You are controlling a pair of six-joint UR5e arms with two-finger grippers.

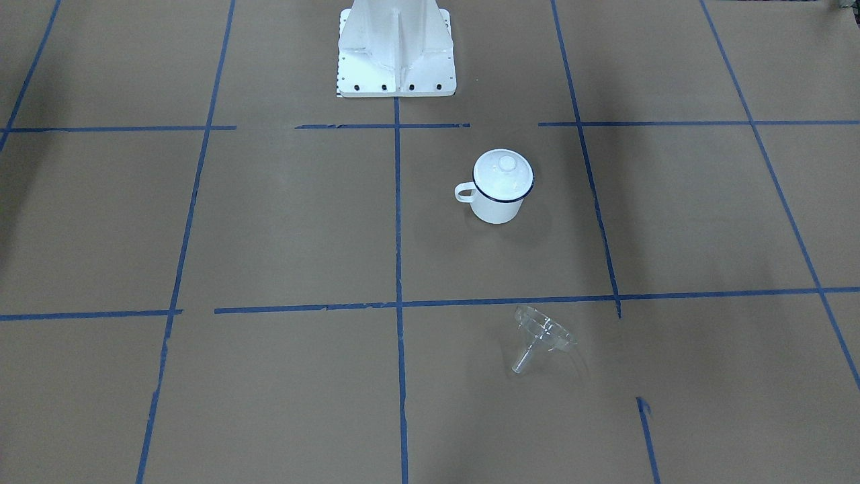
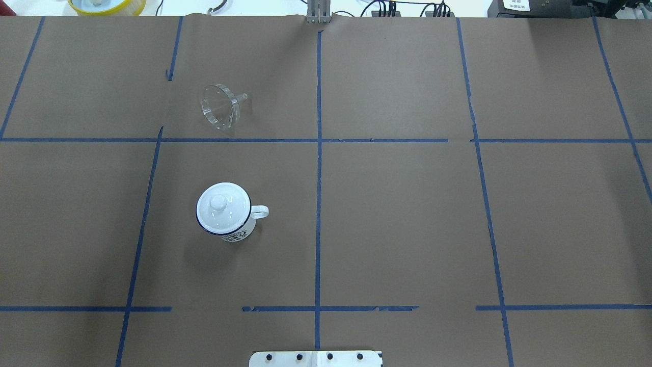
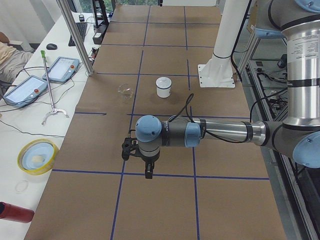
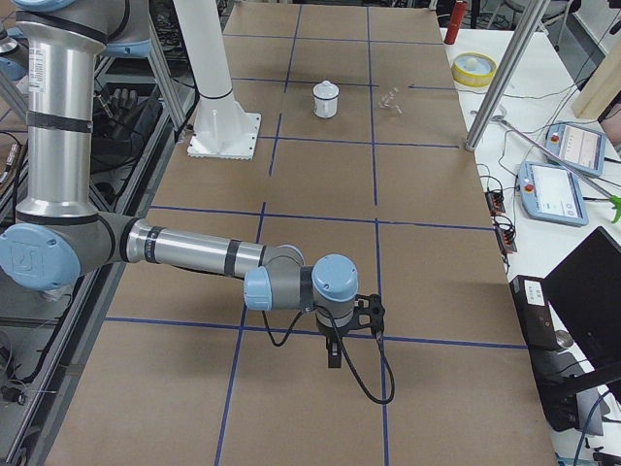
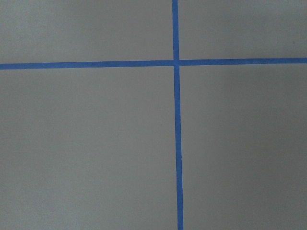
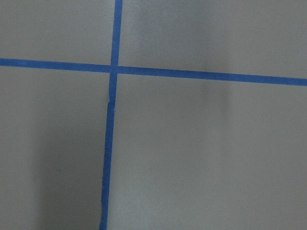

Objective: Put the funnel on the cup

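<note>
The cup [image 1: 496,204] is a white enamel mug with a dark blue rim. It stands upright on the brown paper with a round white knobbed lid [image 1: 504,173] on top, and also shows in the overhead view [image 2: 237,234]. The clear funnel [image 1: 543,333] lies on its side beyond it, away from the robot, seen from overhead [image 2: 220,106] too. My left gripper [image 3: 148,173] shows only in the exterior left view and my right gripper [image 4: 334,357] only in the exterior right view. Both hang above bare paper far from the cup, and I cannot tell if they are open or shut.
The white robot pedestal [image 1: 396,47] stands at the table's near edge. A yellow bowl [image 3: 37,156], teach pendants [image 3: 25,89], a red bottle [image 3: 15,212] and a metal post [image 3: 75,35] are on the side bench. Both wrist views show only paper with blue tape lines.
</note>
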